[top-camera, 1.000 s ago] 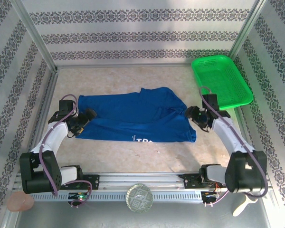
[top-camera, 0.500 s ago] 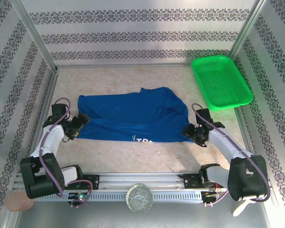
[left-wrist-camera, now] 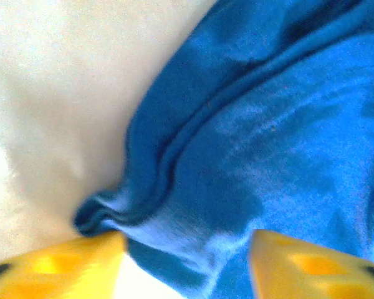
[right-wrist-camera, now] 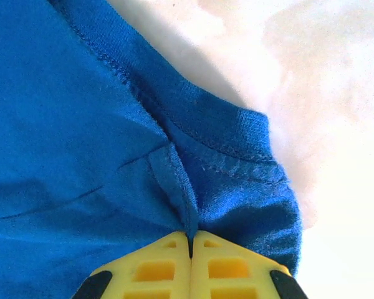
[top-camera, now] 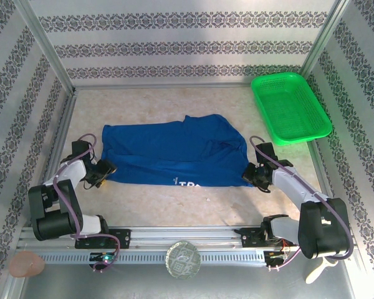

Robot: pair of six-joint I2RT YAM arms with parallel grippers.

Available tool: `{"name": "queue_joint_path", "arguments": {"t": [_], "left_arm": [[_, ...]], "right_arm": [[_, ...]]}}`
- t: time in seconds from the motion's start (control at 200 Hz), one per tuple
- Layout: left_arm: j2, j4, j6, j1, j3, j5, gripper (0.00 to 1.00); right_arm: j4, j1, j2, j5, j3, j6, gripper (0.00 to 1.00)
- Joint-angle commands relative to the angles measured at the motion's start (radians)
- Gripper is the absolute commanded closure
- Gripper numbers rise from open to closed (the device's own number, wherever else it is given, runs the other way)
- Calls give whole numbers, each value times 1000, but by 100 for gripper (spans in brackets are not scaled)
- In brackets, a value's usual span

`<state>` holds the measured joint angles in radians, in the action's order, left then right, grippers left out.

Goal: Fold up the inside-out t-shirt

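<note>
Beige bench [top-camera: 174,205], patterned walls [top-camera: 187,43]; blue t-shirt [top-camera: 174,152] ctr frame; L jaws wide, R jaws pinching cloth; green basket [top-camera: 290,106] upper right.

Left gripper [top-camera: 105,169] now sits nearer the arm bases, at the near-left corner of the inside-out t-shirt [top-camera: 174,152]. Right gripper [top-camera: 252,174] likewise sits lower, at the near-right corner, which lies drawn slightly inward.

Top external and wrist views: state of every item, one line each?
royal-blue cloth t-shirt: lying spread out, rumpled, not yet folded
green plastic mesh basket: upright, empty
left gripper: jaws open, astride the shirt's edge
right gripper: jaws shut on the shirt's edge
</note>
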<state>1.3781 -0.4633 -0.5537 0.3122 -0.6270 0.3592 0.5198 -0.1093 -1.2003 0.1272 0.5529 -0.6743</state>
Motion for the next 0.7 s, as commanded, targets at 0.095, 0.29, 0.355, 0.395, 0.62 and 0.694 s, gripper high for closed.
{"name": "queue_joint_path", "arguments": {"t": [0.095,0.29,0.355,0.395,0.62,0.694], "left_arm": [[3,28,-6,19,35,0,100],[-187,-19,-84,37,88,-10,100],[-268,-32,-135,42,123,-15,100],[-312,-38,-168,45,148,-16,100],[-513,-127,-266,54,219,-57,100],[-576,-177,-274,57,219,-83,100]], "right_arm": [[49,5,66,-28,4,0,100],[123,27,162,-17,4,-38,100],[152,31,198,-21,1,-52,100],[171,32,219,-24,0,-63,100],[294,35,371,-44,-43,-143,100],[337,36,434,-54,-59,-174,100]]}}
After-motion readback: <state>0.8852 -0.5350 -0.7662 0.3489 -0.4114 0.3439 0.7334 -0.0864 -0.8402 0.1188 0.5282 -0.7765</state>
